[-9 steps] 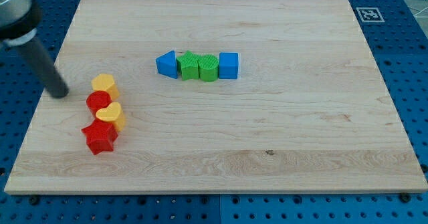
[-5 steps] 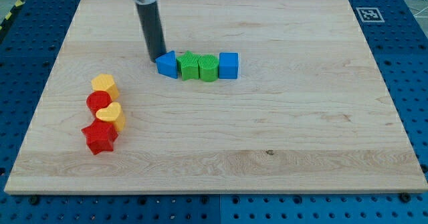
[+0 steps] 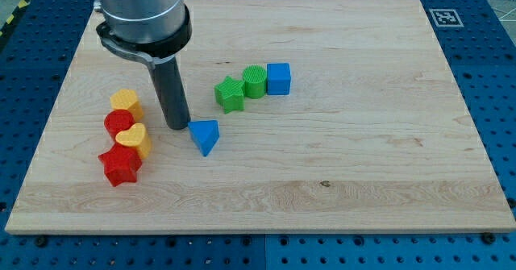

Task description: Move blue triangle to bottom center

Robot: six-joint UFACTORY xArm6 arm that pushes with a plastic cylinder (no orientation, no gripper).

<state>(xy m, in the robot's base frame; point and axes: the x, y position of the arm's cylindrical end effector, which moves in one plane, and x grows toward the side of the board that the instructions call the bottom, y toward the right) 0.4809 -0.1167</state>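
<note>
The blue triangle (image 3: pixel 205 135) lies on the wooden board (image 3: pixel 339 141), left of centre and a little below the middle. My tip (image 3: pixel 178 126) stands just to the triangle's upper left, touching or almost touching it. The dark rod rises from there to the arm's grey body at the view's top left. The triangle stands apart from the other blocks.
A green star (image 3: pixel 230 93), a green cylinder (image 3: pixel 255 81) and a blue cube (image 3: pixel 278 78) form a slanted row above the triangle. At the left, a yellow block (image 3: pixel 126 103), a red block (image 3: pixel 118 123), a yellow heart (image 3: pixel 134 139) and a red star (image 3: pixel 119 164) cluster together.
My tip has moved down the view, pushing the blue triangle out of the row toward the view's bottom. The green star has shifted and the row now slants.
</note>
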